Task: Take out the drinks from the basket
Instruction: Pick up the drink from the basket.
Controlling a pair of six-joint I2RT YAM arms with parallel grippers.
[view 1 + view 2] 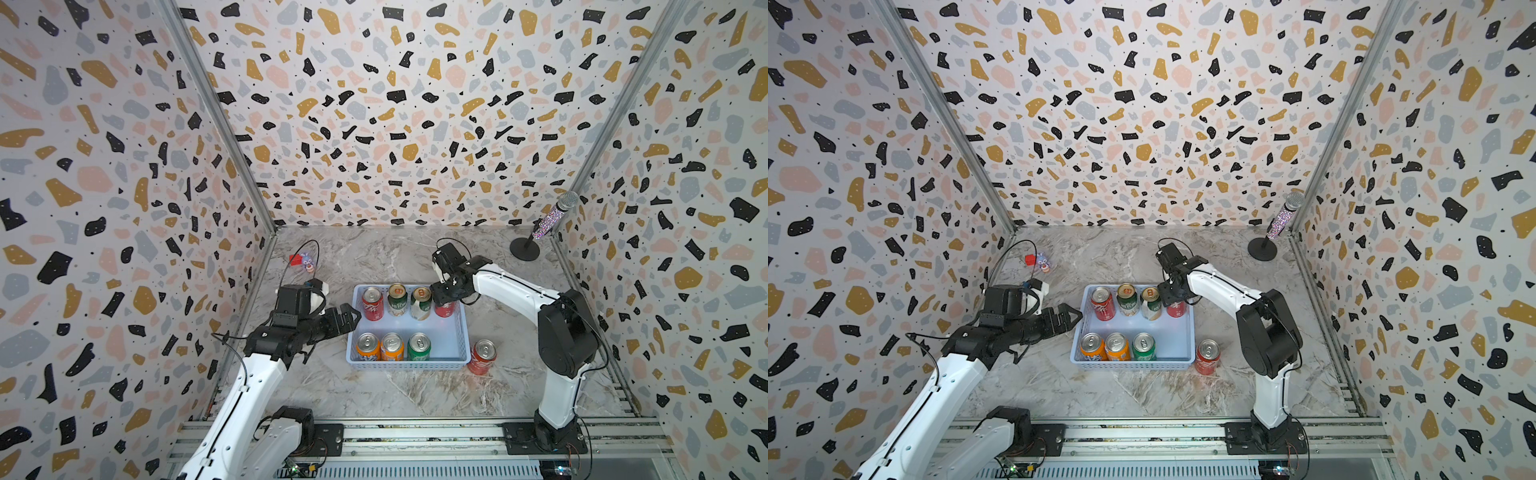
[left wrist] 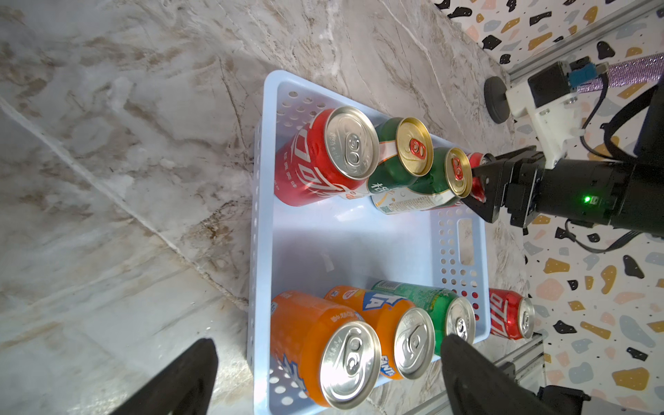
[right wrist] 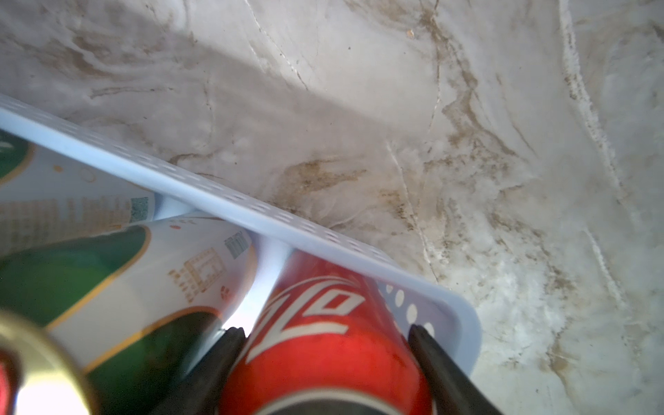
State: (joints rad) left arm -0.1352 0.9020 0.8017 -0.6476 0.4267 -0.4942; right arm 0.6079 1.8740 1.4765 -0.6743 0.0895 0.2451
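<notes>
A grey-veined marble table (image 1: 415, 395) lies between terrazzo-patterned walls (image 1: 124, 166). On it sits the pale blue basket (image 1: 409, 365) with seven drinks inside. Along the basket's far wall are a red can (image 1: 372, 303), a dark green-and-white can (image 1: 397, 299), a second green-and-white can (image 1: 420, 303) and a corner red can (image 1: 445, 311). Along the basket's near wall are an orange can (image 1: 368, 347), a second orange can (image 1: 392, 346) and a bright green can (image 1: 418, 346). An eighth drink, the outside red can (image 1: 482, 356), stands on the table just beside the basket's near right corner. The right gripper (image 3: 327, 334) reaches down into the basket's far right corner, its fingers (image 3: 230, 345) pressed against either side of the corner red can. The left gripper (image 1: 351, 316) hangs just outside the basket's left wall, jaws spread wide with nothing between them. Beyond the basket, a glittery microphone (image 1: 552, 216) stands far right and a small toy (image 1: 303, 261) far left.
</notes>
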